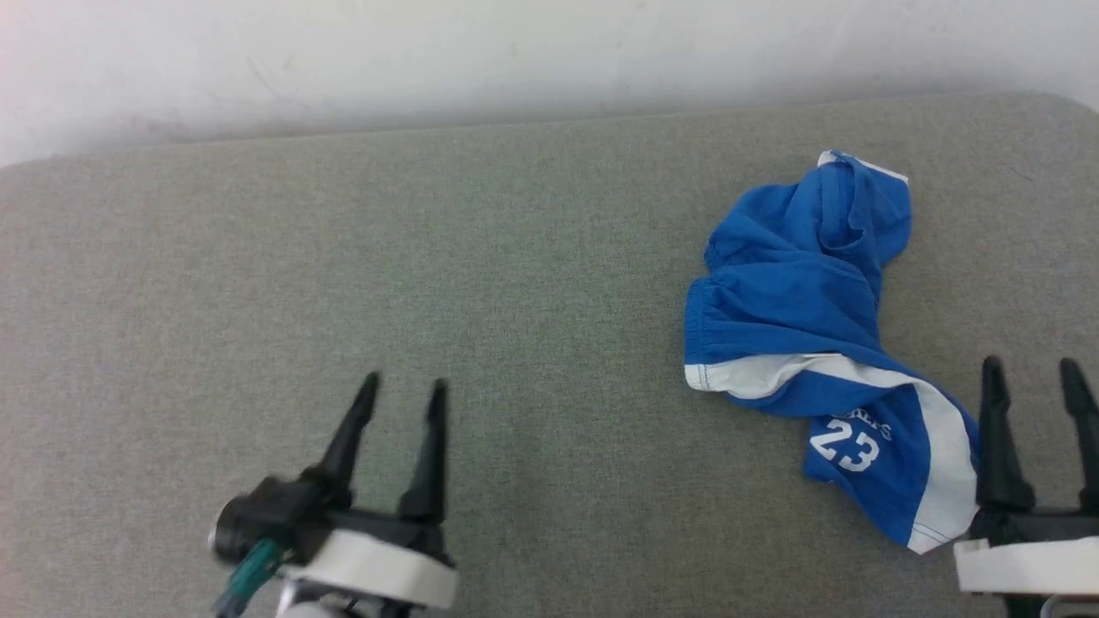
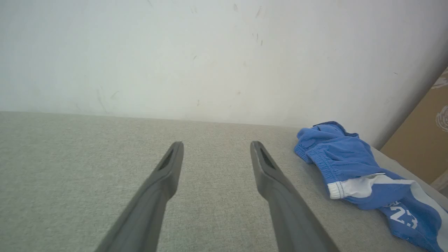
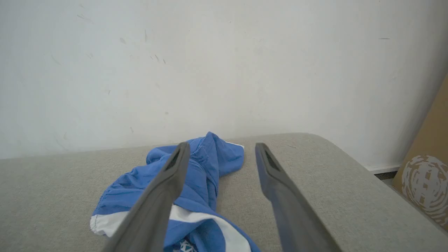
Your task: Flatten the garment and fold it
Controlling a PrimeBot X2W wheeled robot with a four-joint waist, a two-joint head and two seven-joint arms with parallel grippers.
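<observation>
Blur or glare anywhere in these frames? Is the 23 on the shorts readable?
Head view: white wall washed out along the top; left hand smeared at its base by the teal cable; bright blue soft shorts sharp, 23 readable. Left wrist view: even light, no glare, 23 readable. Right wrist view: diffuse light, print cut off at the bottom edge.

A grey fabric surface [image 1: 429, 257] meets a scuffed white wall [image 1: 515, 51], cardboard [image 3: 437, 133] beside it

Soft smooth blue cloth garment [image 1: 798, 292] at right of frame, coarse-woven matt grey fabric surface [image 1: 429, 257] beneath, scuffed matt white wall [image 1: 515, 51] along the top, left gripper [image 1: 403, 384] and right gripper [image 1: 1030, 365] in matt dark plastic at the bottom.
</observation>
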